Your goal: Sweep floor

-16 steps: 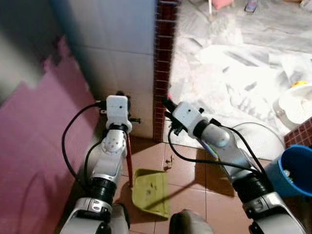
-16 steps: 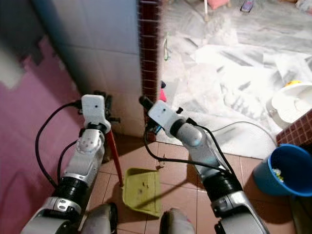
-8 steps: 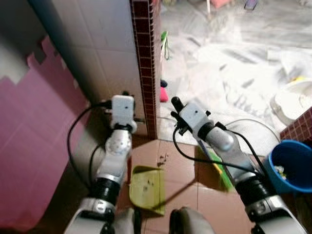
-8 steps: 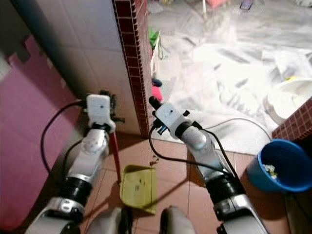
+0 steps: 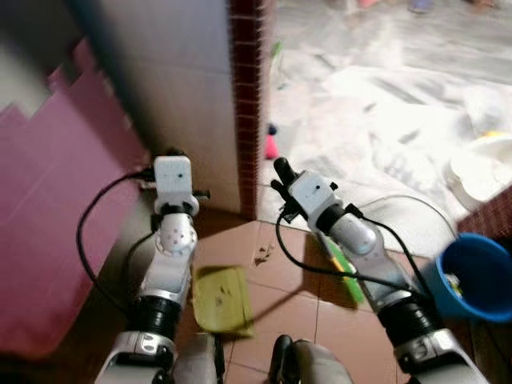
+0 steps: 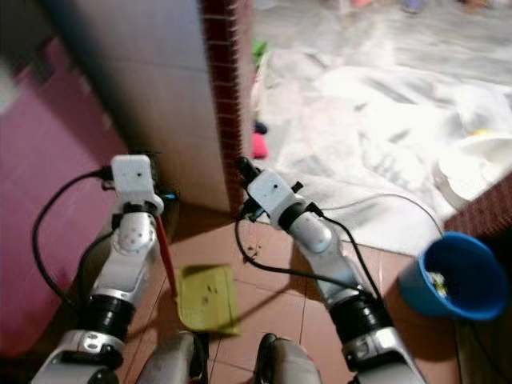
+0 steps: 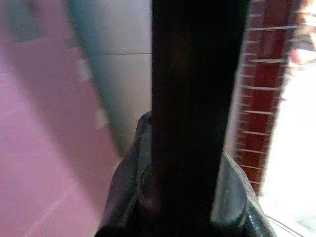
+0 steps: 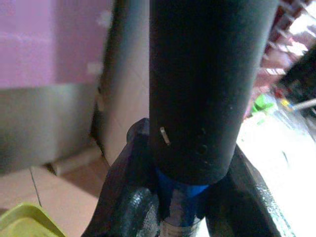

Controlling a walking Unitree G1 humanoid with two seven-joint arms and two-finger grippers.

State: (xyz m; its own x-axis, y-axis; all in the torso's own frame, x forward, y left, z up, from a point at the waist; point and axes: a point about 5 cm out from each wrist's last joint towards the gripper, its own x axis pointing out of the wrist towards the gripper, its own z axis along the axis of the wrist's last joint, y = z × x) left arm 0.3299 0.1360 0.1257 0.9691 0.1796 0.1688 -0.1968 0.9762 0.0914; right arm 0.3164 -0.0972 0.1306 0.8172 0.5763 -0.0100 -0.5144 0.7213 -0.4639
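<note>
I'm mid-sweep, collecting stage by my read: my left gripper (image 6: 133, 174) is clamped on the thin red handle (image 6: 165, 258) of the yellow-green plastic dustpan (image 6: 206, 299), which sits flat on the brown floor tiles (image 6: 272, 296) just in front of the dark red tiled wall edge (image 6: 225, 96). In the left wrist view the handle runs as a dark bar btwn the two fingers (image 7: 129, 170), so the grip is firm. My right gripper (image 5: 308, 192) is closed on a broom stick (image 8: 205, 74) w/ black sleeve over blue; its green-yellow lower end (image 5: 342, 268) slants down to the tiles, to the right of the wall edge. A small patch of dark crumbs (image 5: 262, 254) lies on the tiles near the foot of the wall edge, btwn pan & broom. Next move, I judge: drag the broom head through the crumbs toward the pan mouth, pan held still. Count: 1 dustpan, 1 broom, 1 crumb patch, 1 round blue plastic bucket (image 6: 448, 276) well right of the wall edge, 2 grippers.
</note>
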